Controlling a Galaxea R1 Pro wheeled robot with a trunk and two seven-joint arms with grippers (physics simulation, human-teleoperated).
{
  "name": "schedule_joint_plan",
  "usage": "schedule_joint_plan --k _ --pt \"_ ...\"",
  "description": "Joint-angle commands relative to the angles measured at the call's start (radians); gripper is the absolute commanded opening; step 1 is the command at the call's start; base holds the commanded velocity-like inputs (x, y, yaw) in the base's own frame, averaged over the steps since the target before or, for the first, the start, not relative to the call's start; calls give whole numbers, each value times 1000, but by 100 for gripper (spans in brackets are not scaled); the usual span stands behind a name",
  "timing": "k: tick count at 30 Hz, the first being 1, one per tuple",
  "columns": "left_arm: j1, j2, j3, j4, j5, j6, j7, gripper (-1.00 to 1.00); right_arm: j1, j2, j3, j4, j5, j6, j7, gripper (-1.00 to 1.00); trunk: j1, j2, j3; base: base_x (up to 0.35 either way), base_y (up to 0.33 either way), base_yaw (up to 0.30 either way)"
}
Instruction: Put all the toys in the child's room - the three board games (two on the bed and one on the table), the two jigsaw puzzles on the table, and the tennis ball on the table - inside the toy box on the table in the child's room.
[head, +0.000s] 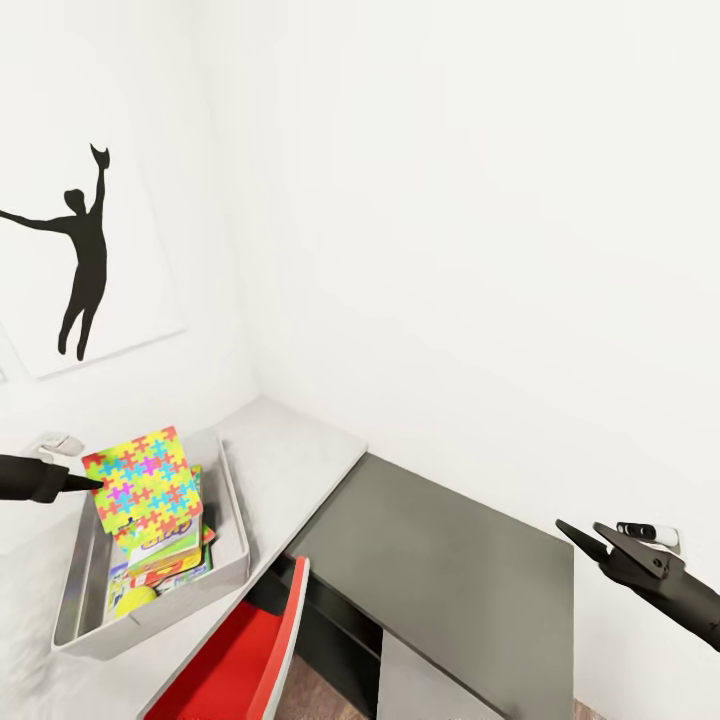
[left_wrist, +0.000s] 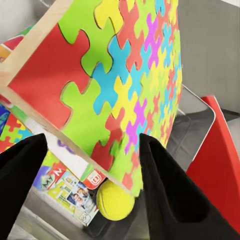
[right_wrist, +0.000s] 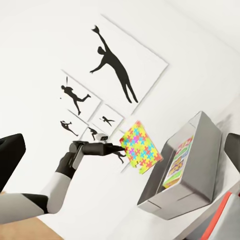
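Lower the jigsaw puzzle (head: 143, 476), pinched upright in the left gripper (head: 92, 483) above the toy box (head: 232, 520) at eight o'clock on the counter (head: 290, 465), flat onto the board games (head: 172, 553) beside the tennis ball (left_wrist: 115, 200) before letting go; right gripper (head: 590, 540) idle, spread.

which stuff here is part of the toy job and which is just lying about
Job: jigsaw puzzle at the left gripper, toy box, board games and tennis ball in it, table.
Just about: red chair, dark cabinet, wall picture.
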Motion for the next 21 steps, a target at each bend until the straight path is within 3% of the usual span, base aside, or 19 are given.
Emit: schedule_joint_plan --k 1,21 --pt "-1 0 1 -4 -10 10 -9 100 -1 -1 0 1 -4 8 4 100 1 -2 -2 0 0 0" --pt "-1 4 2 -11 -11 10 -10 100 -1 0 0 1 -4 7 9 100 1 -2 -3 0 0 0"
